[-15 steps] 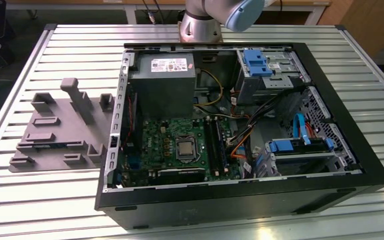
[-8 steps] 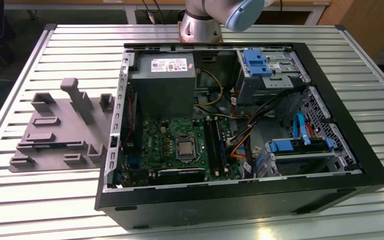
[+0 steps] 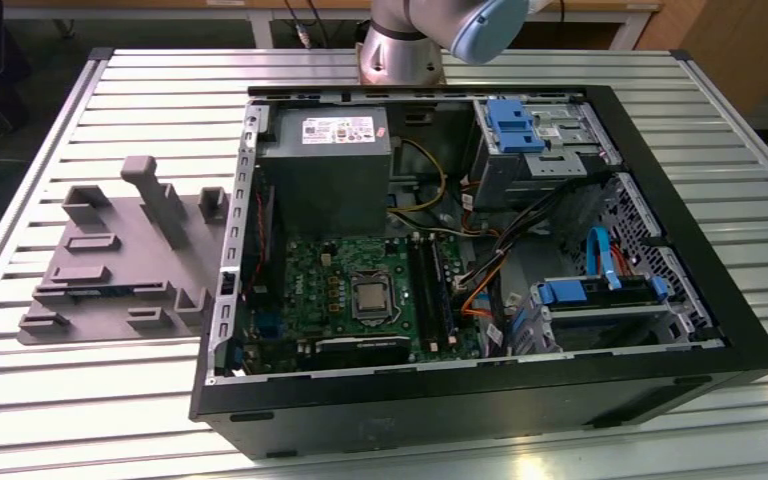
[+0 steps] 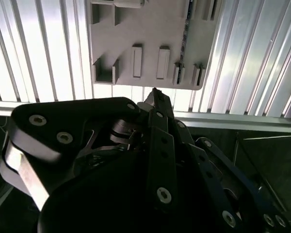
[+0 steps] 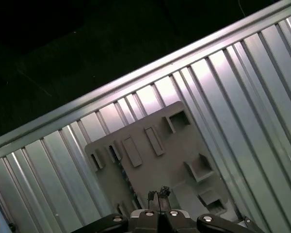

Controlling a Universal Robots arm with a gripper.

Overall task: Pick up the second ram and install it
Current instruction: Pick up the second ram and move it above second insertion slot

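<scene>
A grey fixture plate (image 3: 117, 250) lies on the slatted metal tabletop (image 3: 491, 70), at 9 o'clock from the open computer case (image 3: 491, 400) in the exterior view. The second ram (image 4: 185, 34) stands on edge in a narrow channel of that plate, between small upright holders. In the exterior view it shows as a thin bluish sliver (image 3: 107, 291) near the plate's 6 o'clock edge. Held upright like this, its long top edge is probably offered for a pinch from above.

Both wrist views show the fingers (image 5: 163, 192) hanging well above the plate, pointing down at it. Their tips are drawn together with nothing between them, so the stick is not yet picked up. In the second wrist view the tips (image 4: 157, 104) sit over the plate's border, near the end of the channel that holds the stick but clearly apart from it.

The case lies on its side with the panel off, so the green motherboard (image 3: 344, 270) faces up. That likely allows a straight downward press into the long black slots (image 3: 431, 285), which run from 12 to 6 o'clock just at 3 o'clock of the processor socket. I cannot tell whether any slot is already filled. The arm's base (image 3: 404, 50) stands at 12 o'clock of the case, probably so that it can reach both plate and board.
</scene>
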